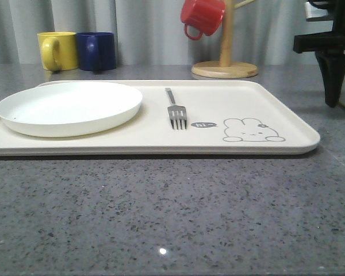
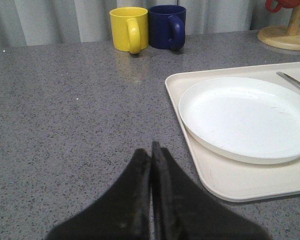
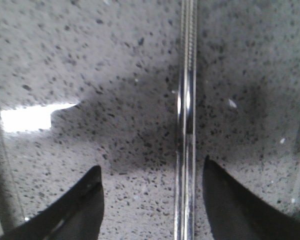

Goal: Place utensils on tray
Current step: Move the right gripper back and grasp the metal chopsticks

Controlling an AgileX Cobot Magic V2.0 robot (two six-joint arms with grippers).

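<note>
1. While the grey speckled stone countertop [image 1: 172, 213] ran across the whole scene, a pale pleated curtain [image 1: 149, 29] closed off the room behind it.
2. Lying flat on that countertop, the cream tray [image 1: 287, 115] carried a grey rabbit drawing [image 1: 252, 130] with a small "hi" bubble near its front right corner.
3. On the left part of the tray sat a round white plate [image 1: 69, 108], with nothing on it.
4. Just right of the plate, a silver fork [image 1: 175, 109] lay on the tray, tines toward the camera and handle pointing toward the far edge, apart from the plate.
5. Beyond the tray's far left corner stood a yellow mug [image 1: 57, 50] and a dark blue mug [image 1: 96, 50], side by side and about touching.
6. Beyond the tray's far edge, toward the right, a wooden mug tree [image 1: 225, 57] held a red mug [image 1: 202, 17] hanging from a peg.
7. The left gripper [image 2: 151, 150] hovered over bare countertop left of the tray, its fingers pressed together.
8. The right gripper [image 3: 152, 180] was spread wide just above the countertop, its two dark fingers [image 3: 80, 210] straddling a pair of slim silver chopsticks [image 3: 186, 115] that lay between them on the stone, off the tray; neither finger touched the metal.
9. From the front, the right arm [image 1: 330, 52] hung beyond the tray's right end.
</note>
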